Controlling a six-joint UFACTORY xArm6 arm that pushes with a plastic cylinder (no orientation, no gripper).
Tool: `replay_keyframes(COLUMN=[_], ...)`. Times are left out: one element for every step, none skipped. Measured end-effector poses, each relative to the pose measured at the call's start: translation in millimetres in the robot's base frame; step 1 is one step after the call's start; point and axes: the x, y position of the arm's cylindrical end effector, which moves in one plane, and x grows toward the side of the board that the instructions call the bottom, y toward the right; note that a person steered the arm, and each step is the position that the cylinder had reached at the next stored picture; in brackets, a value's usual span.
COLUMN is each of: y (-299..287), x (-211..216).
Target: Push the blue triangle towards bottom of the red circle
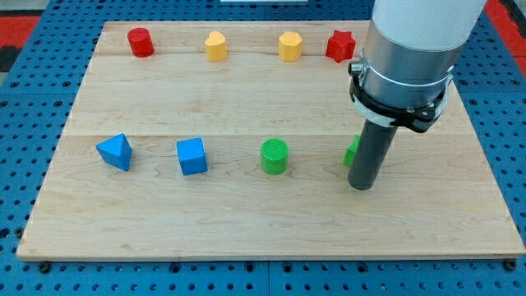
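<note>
8 small coloured blocks sit on a pale wooden board (246, 99) that lies on a blue pegboard surface (25, 123), all seen through the 1 camera view.

Along the view's top run 4 blocks in a row: a red cylinder, the task's red circle (140, 42), at the left, then a yellow rounded block (215, 46), a yellow hexagonal block (289, 46), and a red star-shaped block (340, 46) just left of the arm.

Across the middle runs a second row of 4. The blue triangle block (115, 152) lies nearest the view's left edge, below the red cylinder and well apart from it, with bare wood between them. Just to its right sits a blue cube-like block (192, 156), then a green cylinder with a ribbed top (274, 156). A green block (352, 153) shows only as a sliver, hidden behind the rod, so its shape cannot be told.

The arm's grey-and-white body (407, 57) fills the view's upper right. Its dark rod comes straight down, and my tip (361, 187) rests on the board just beside that hidden green block, right of the green cylinder and well apart from the blue triangle block. The arm carries no claw, only the rod, so nothing is grasped.
</note>
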Motion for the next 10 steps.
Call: replay_keyframes(y=[6,9,54,109,125,131,119,47,-42,-130], x=[3,3,48,71,71,71,68,62,31,-1])
